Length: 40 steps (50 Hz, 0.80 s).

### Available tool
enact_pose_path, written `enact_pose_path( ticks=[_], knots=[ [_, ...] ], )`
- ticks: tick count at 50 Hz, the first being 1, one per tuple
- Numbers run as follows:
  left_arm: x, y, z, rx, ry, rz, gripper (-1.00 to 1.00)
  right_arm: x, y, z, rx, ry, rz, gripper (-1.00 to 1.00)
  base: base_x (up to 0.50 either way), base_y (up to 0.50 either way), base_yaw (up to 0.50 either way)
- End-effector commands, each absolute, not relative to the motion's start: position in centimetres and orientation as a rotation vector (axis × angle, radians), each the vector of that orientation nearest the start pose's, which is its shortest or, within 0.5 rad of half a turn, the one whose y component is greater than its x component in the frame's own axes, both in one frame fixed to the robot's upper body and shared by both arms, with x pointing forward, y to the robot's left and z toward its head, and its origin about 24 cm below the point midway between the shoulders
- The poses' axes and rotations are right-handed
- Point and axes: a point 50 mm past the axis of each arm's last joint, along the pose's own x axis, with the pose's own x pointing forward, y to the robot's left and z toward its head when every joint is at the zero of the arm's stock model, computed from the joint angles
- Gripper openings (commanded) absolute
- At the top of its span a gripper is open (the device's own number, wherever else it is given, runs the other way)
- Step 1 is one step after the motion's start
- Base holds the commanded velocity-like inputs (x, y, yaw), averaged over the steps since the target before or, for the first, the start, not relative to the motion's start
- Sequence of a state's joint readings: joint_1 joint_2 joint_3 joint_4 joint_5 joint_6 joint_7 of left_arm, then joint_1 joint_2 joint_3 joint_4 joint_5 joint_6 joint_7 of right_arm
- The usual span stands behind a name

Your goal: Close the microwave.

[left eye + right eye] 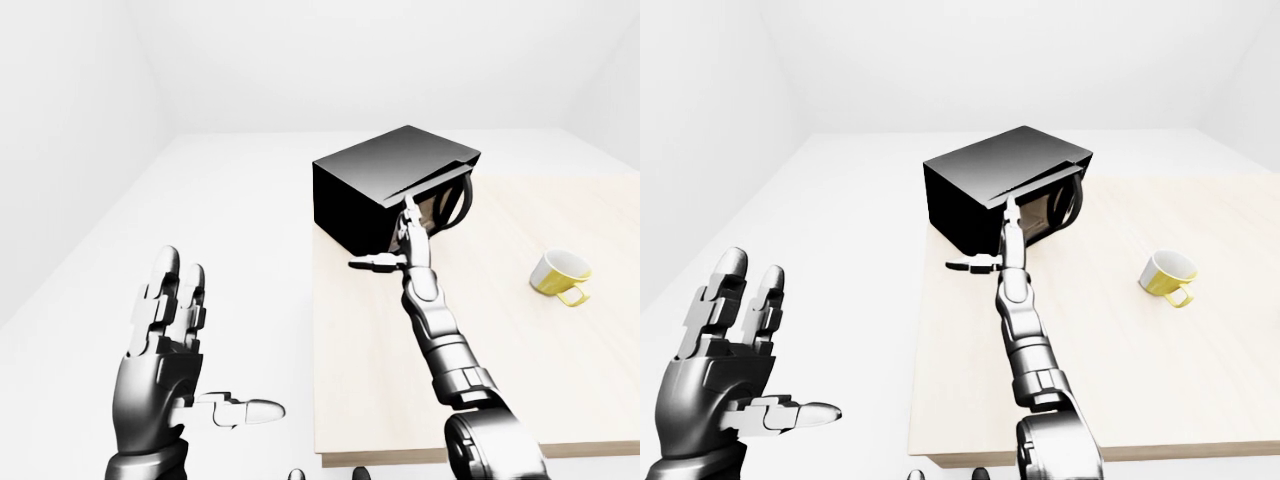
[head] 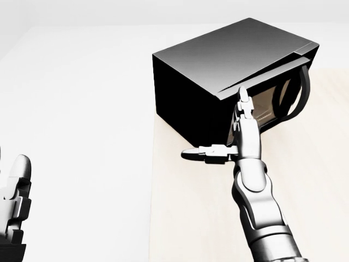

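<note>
Tabletop point(image 1: 560, 380) of pale wood fills the right half of your eye views, with white floor spreading away to its left. At the table's upper left corner sits the black microwave point(image 2: 218, 60), a box turned at an angle so one corner points toward the left of the head view. Its door point(image 2: 272, 103) is nearly shut, standing only slightly ajar (a thin wedge of gap shows along the top edge), and the curved handle point(image 2: 302, 93) bows out at the door's right end.

Your right arm reaches up from the bottom of the head view across the wood to the microwave. Your right hand point(image 2: 240, 136) is open and holds nothing: the long fingers point(image 2: 242, 103) are stretched straight, their tips lying against the left part of the door's face, while the thumb juts sideways toward the left of the view, over bare wood.

Your left hand point(image 1: 165, 355) is raised at the lower left of the left-eye view, well apart from the table, over the white floor. It too is empty, palm spread, fingers upright and thumb pointing right.

Near the right edge of the table, well apart from the microwave, a small yellow cup point(image 1: 560, 273) with a white inside stands upright, its handle toward the lower right.
</note>
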<state>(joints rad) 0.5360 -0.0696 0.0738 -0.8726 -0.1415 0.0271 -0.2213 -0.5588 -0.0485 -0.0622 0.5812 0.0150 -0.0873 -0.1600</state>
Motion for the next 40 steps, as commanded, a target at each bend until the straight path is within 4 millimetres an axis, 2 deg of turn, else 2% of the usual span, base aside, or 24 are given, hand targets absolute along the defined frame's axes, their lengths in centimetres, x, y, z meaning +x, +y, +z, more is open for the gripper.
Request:
enact_pose_path(
  ticks=[1, 20, 31, 33, 38, 39, 40],
  knots=[
    [13.9, 17.2, 14.0, -0.046, -0.351, -0.015, 1.00, 37.0, -13.7, 8.1, -0.049, -0.006, -0.076, 1.00, 0.00, 0.00, 0.00],
    [14.1, 16.9, 13.6, -0.040, -0.343, -0.022, 1.00, 39.2, -13.1, 8.2, -0.096, 0.113, -0.070, 1.00, 0.01, 0.00, 0.00],
    [14.0, 16.8, 13.7, -0.039, -0.344, -0.024, 1.00, 39.0, -13.3, 8.9, -0.084, 0.060, -0.069, 1.00, 0.01, 0.00, 0.00],
    [14.0, 16.8, 13.7, -0.040, -0.344, -0.023, 1.00, 38.8, -13.4, 9.2, -0.082, 0.034, -0.069, 1.00, 0.01, 0.00, 0.00],
    [14.0, 16.9, 13.7, -0.040, -0.345, -0.020, 1.00, 36.8, -13.6, 10.3, -0.079, -0.110, -0.065, 1.00, 0.01, 0.00, 0.00],
    [14.0, 17.0, 13.7, -0.041, -0.347, -0.019, 1.00, 34.6, -13.9, 10.6, -0.090, -0.145, -0.066, 1.00, 0.00, 0.00, 0.00],
    [14.0, 17.0, 13.8, -0.041, -0.347, -0.019, 1.00, 33.5, -14.0, 10.8, -0.097, -0.157, -0.064, 1.00, 0.00, 0.00, 0.00]
  ],
)
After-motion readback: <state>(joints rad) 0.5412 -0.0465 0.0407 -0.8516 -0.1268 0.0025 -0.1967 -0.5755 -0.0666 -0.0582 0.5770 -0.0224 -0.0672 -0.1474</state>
